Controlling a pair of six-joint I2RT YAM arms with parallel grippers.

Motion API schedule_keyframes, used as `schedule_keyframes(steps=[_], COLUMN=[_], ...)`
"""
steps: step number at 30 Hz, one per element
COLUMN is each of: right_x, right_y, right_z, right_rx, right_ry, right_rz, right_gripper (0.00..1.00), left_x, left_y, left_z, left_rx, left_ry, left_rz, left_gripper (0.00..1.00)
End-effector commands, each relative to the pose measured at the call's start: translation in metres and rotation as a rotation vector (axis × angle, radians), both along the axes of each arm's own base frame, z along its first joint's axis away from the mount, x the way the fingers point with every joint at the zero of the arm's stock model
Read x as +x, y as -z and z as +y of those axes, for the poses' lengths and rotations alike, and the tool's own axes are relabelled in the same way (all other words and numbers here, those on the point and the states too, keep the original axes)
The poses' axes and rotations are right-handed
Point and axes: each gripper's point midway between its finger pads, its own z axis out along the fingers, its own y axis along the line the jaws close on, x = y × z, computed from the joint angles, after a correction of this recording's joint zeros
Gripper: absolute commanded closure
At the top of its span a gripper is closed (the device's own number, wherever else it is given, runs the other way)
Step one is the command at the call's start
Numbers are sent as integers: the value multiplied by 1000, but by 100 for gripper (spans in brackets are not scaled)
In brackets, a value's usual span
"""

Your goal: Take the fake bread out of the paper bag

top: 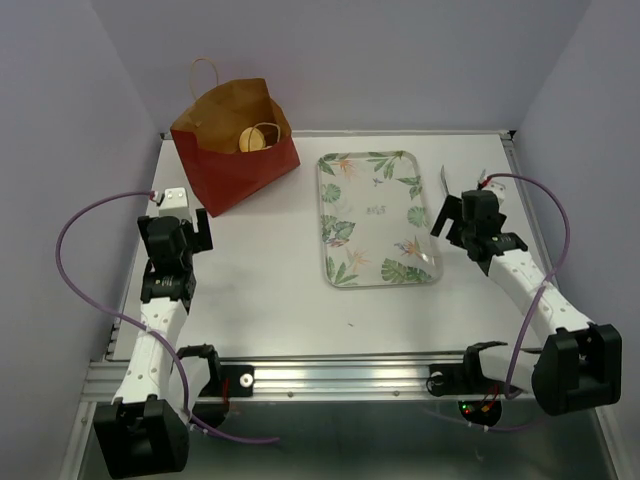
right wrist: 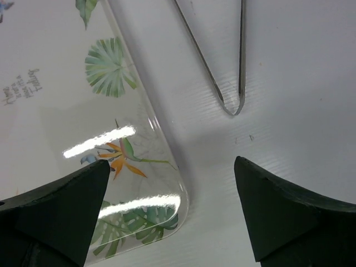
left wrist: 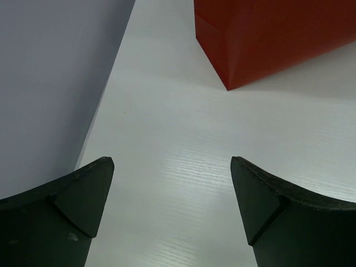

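The dark red paper bag [top: 235,160] stands at the back left of the table, its mouth open and its brown inside showing. Golden-tan fake bread [top: 257,138] lies inside it, only partly visible. My left gripper [top: 177,218] hovers open just in front of the bag, apart from it. In the left wrist view the bag's red lower corner [left wrist: 267,39] is ahead and to the right of the open left gripper [left wrist: 172,167], which has only bare table between its fingers. My right gripper [top: 452,226] stands open and empty at the tray's right edge.
A leaf-patterned rectangular tray [top: 378,217] lies mid-table with nothing on it, and its corner [right wrist: 167,167] sits under the right gripper [right wrist: 172,167]. Metal tongs [right wrist: 225,83] lie on the table to the tray's right. Purple walls close in at the left, back and right.
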Motion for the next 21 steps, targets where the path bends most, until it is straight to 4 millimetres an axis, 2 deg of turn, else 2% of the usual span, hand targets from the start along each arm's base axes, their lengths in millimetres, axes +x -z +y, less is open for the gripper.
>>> schedule_keyframes(steps=[1, 5, 6, 7, 8, 10, 11, 13, 14, 17, 21], right_x=[2, 3, 10, 13, 23, 32, 40, 56, 61, 70, 76], right_y=[-22, -36, -48, -40, -52, -47, -30, -24, -5, 8, 10], right_z=[-18, -41, -48, -70, -83, -111, -114, -111, -109, -98, -79], right_rx=[-23, -101, -115, -141, -138, -106, -99, -111, -104, -62, -19], right_ry=[123, 194, 207, 241, 263, 273, 246, 178, 153, 85, -42], right_rz=[-92, -73, -86, -32, -46, -12, 43, 83, 138, 151, 116], right_gripper=[0, 0, 0, 0, 0, 0, 0, 0, 0, 0, 0], left_x=[10, 15, 17, 19, 22, 26, 28, 31, 31, 32, 32], left_y=[-37, -50, -52, -54, -59, -63, -65, -64, -62, -57, -52], left_z=[4, -1, -5, -7, -15, -22, -34, -41, -46, -49, -47], left_rx=[-16, -7, 5, 40, 42, 39, 17, 2, -11, -40, -34], left_ry=[-35, 6, 42, 78, 127, 174, 236, 277, 298, 305, 299], left_rz=[-143, -171, -169, -164, -174, -185, -194, -197, -196, -194, -184], left_gripper=[1, 1, 1, 1, 1, 1, 1, 1, 1, 1, 1])
